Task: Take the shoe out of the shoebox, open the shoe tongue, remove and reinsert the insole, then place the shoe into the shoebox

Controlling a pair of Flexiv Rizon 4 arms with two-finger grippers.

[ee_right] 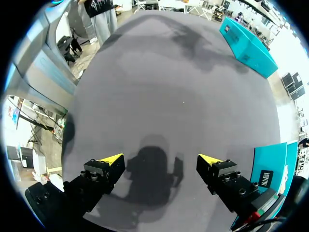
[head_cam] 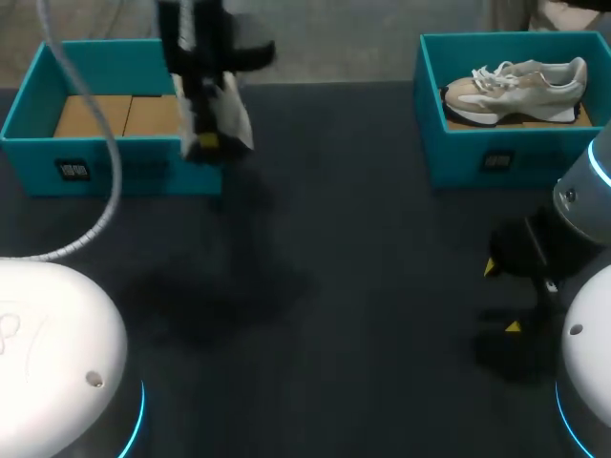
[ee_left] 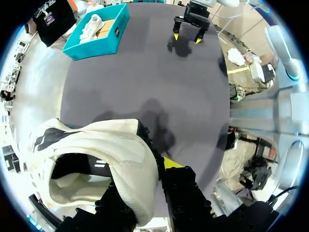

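shoe (ee_left: 96,140), white, is gripped by the padded edge of its opening in the left claw (ee_left: 145,181), which is closed on it from both sides. it is held up in the air at the near right corner of the left box (head_cam: 115,164). the right claw (ee_right: 160,162) is held wide open, low over the dark table (head_cam: 363,239). a second shoe (head_cam: 516,86) is seen lying in the right box (head_cam: 477,157).

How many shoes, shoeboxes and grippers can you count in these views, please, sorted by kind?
Shoes: 2, the held shoe and the boxed shoe
Shoeboxes (teal): 2, the left shoebox and the right shoebox
Grippers: 2, the left gripper and the right gripper
Total: 6
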